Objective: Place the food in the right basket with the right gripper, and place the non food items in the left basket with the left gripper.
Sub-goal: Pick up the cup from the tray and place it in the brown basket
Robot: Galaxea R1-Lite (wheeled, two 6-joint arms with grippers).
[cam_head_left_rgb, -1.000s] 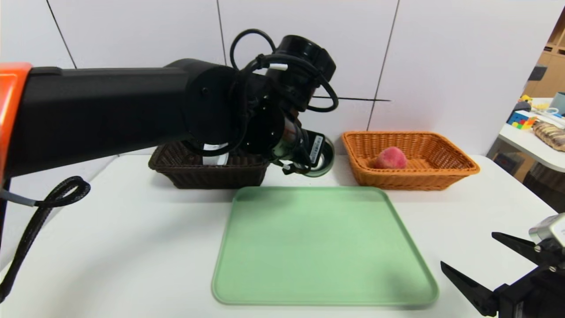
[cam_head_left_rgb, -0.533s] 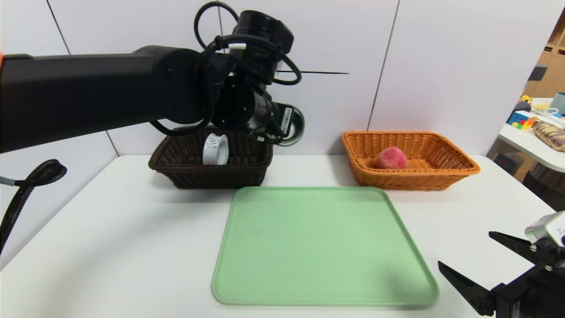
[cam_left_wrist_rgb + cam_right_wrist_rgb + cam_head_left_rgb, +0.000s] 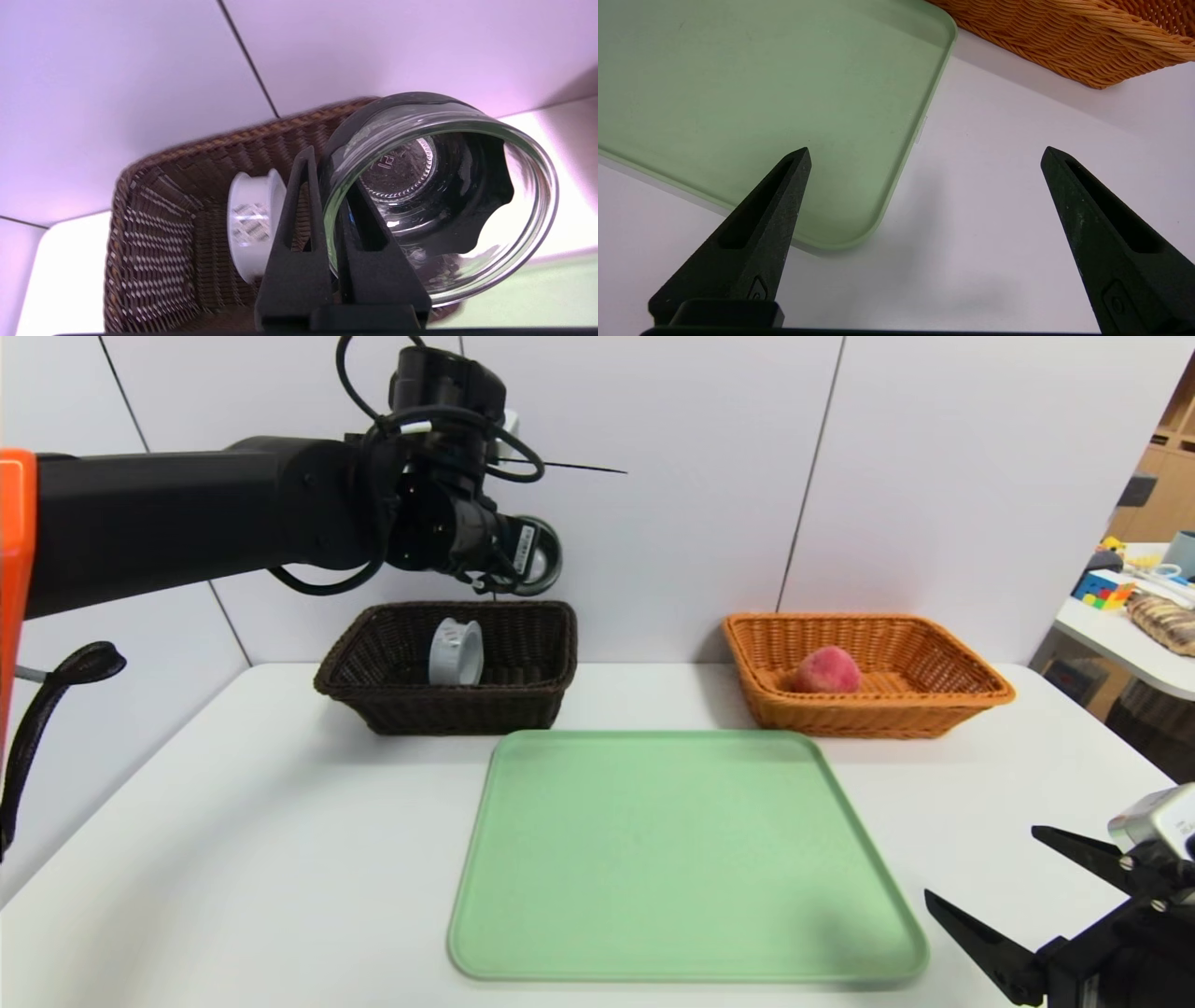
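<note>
My left gripper (image 3: 327,172) is shut on the rim of the clear glass cup (image 3: 439,196) with a black base. One finger is inside the glass and one outside. In the head view the cup (image 3: 537,555) hangs tilted on its side in the air, above the right end of the dark brown left basket (image 3: 439,705). The white ring-shaped band (image 3: 456,651) stands on edge inside that basket (image 3: 149,242). The pinkish-red peach (image 3: 826,670) lies in the orange-tan right basket (image 3: 887,714). My right gripper (image 3: 985,863) stands open and holds nothing, low at the table's front right.
A light green tray (image 3: 681,859) lies flat in the middle of the white table, in front of both baskets; its corner (image 3: 859,224) is beside my right gripper (image 3: 925,150). A white tiled wall stands close behind the baskets. A cluttered side table (image 3: 1134,616) is at the far right.
My left arm has risen and swung left with the cup, from the gap between the baskets to above the dark basket, uncovering the white band. The right arm has stayed put.
</note>
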